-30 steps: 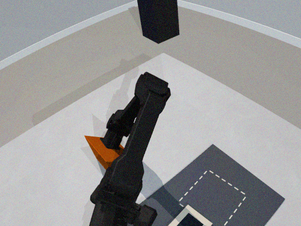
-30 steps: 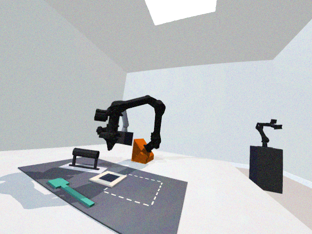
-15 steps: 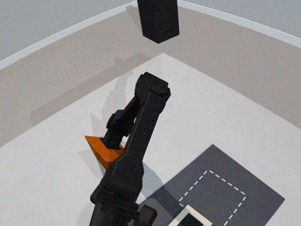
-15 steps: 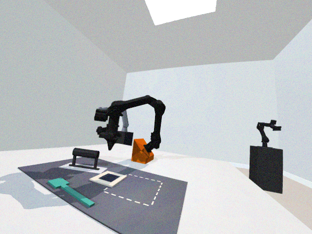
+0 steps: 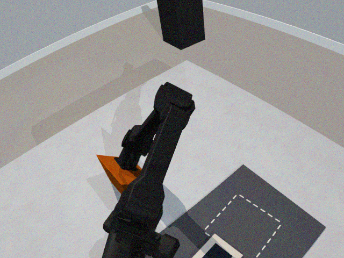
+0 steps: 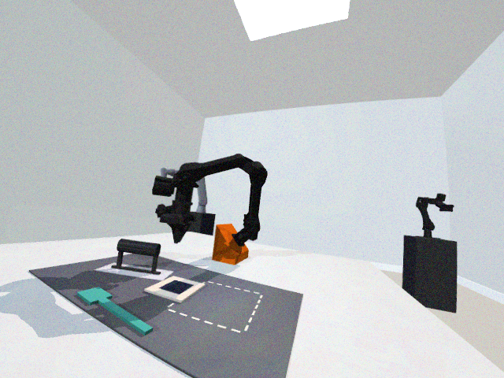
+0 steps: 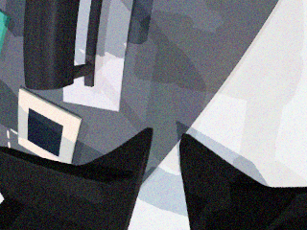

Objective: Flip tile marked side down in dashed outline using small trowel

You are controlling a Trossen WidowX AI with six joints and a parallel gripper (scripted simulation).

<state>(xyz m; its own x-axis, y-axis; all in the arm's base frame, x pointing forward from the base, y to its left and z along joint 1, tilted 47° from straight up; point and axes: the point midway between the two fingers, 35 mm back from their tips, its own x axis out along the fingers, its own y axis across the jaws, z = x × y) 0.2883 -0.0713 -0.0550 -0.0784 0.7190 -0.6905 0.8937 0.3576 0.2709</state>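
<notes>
The tile [image 5: 217, 251] [image 6: 176, 287] [image 7: 45, 131] lies flat on the mat [image 5: 300, 219] [image 6: 280, 309], dark square up, across one side of the dashed outline [image 5: 279, 221] and mostly outside it. A tool with a black bar handle [image 6: 138, 246] [image 7: 50, 48] on two posts stands on its flat pale plate on the mat beside the tile; it looks like the trowel. My gripper [image 6: 176, 240] [image 7: 166, 136] is open a little and empty, in the air behind and to the right of that handle in the exterior view. The fingertips are hidden in the top view.
A teal flat-bladed tool [image 6: 122, 315] [image 7: 2, 29] lies on the mat's near left part in the exterior view. An orange angular block [image 5: 110, 165] [image 6: 224, 244] stands beyond the mat by the arm's base. Another small arm [image 6: 426, 215] stands on a black pedestal [image 6: 429, 272] at the right.
</notes>
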